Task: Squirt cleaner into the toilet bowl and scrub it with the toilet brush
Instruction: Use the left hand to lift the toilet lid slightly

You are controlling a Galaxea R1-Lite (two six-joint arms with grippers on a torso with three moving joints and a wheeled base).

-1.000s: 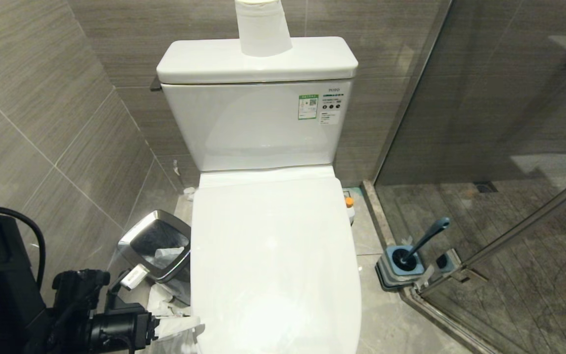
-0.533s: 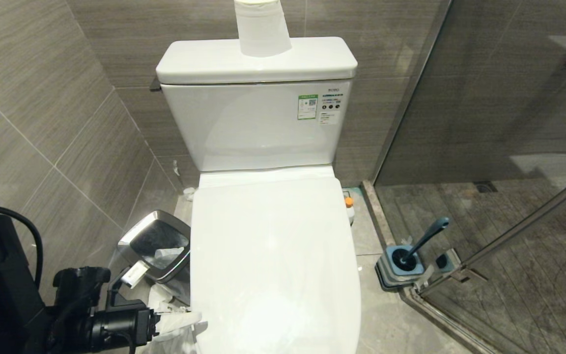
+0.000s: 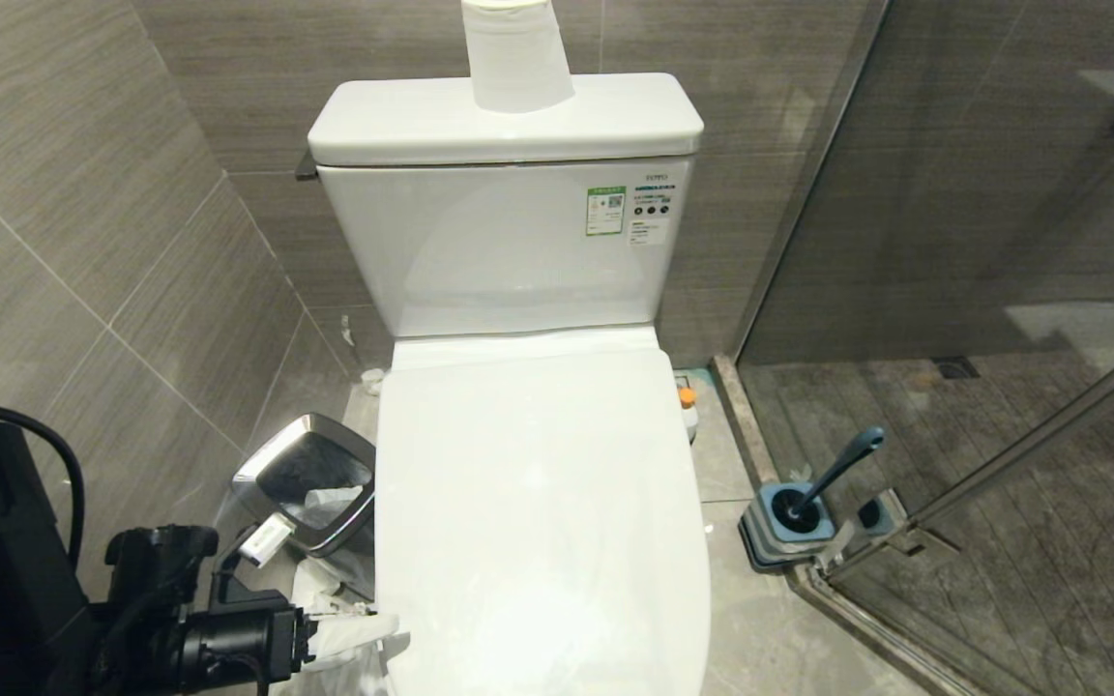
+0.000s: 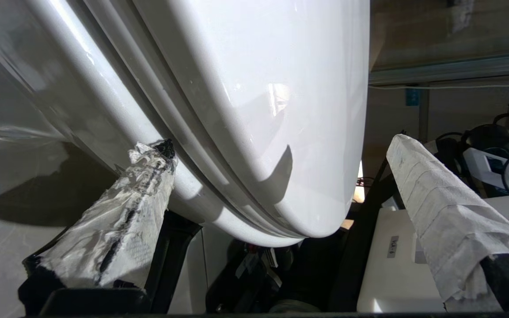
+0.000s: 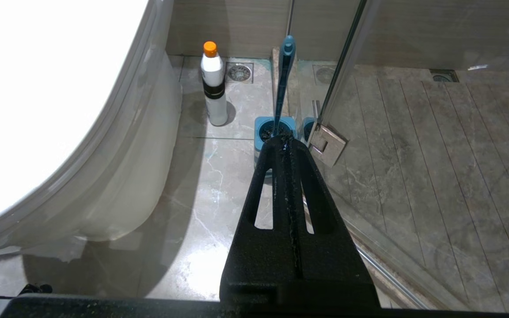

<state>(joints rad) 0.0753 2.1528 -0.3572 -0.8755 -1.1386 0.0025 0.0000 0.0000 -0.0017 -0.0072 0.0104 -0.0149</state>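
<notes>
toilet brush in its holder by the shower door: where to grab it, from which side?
Probably the toilet brush by its upper handle, near the rounded end. The slim handle leans up out of the square holder with its head buried inside. Come from the toilet side: the glass shower door stands close on the other. The right gripper, shut and empty, must open first.

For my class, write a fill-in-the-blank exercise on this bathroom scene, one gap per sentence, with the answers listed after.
1. The toilet lid is ____.
2. The cleaner bottle has an ____ cap.
3. The toilet brush stands in its holder beside the ____ shower door.
4. The left pincer, wrapped in white paper, is ____ at the lid's front edge.

Answers: closed; orange; glass; open
</notes>
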